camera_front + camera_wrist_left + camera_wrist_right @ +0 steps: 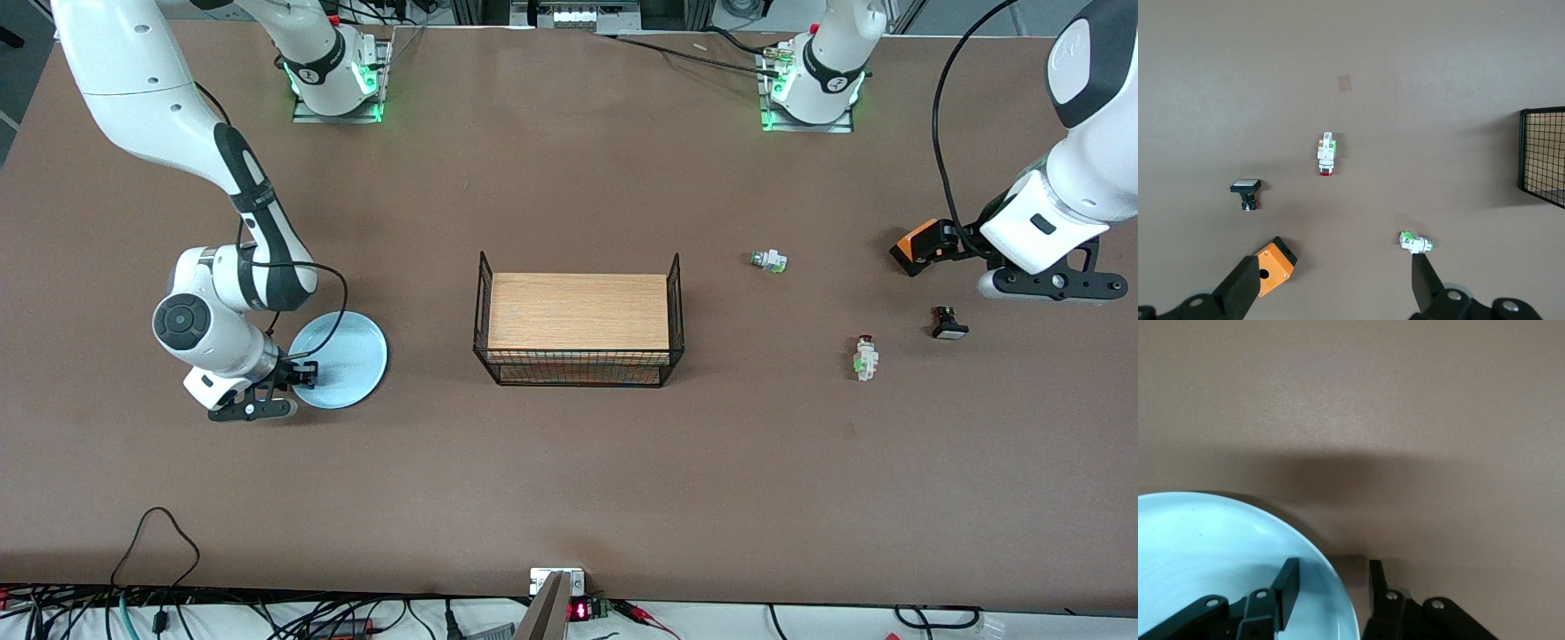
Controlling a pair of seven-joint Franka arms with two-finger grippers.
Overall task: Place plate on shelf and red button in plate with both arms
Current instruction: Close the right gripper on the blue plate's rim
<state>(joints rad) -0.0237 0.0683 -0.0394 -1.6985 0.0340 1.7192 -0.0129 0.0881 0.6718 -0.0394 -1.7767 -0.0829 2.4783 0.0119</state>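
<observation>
Two tools work: the right tool (298,378) straddles the rim of the plate (351,351) near the right arm's table end, fingers apart, while the left tool (1338,283) hangs spread above the table.

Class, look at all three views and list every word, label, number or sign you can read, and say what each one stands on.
No text reads clearly in any view.
Red digits on the small display at the table edge nearest the front camera: too small to read.
Round marks on the collars of both arm bases: too small to read.
Plate, red button, rack: no lettering visible.
</observation>
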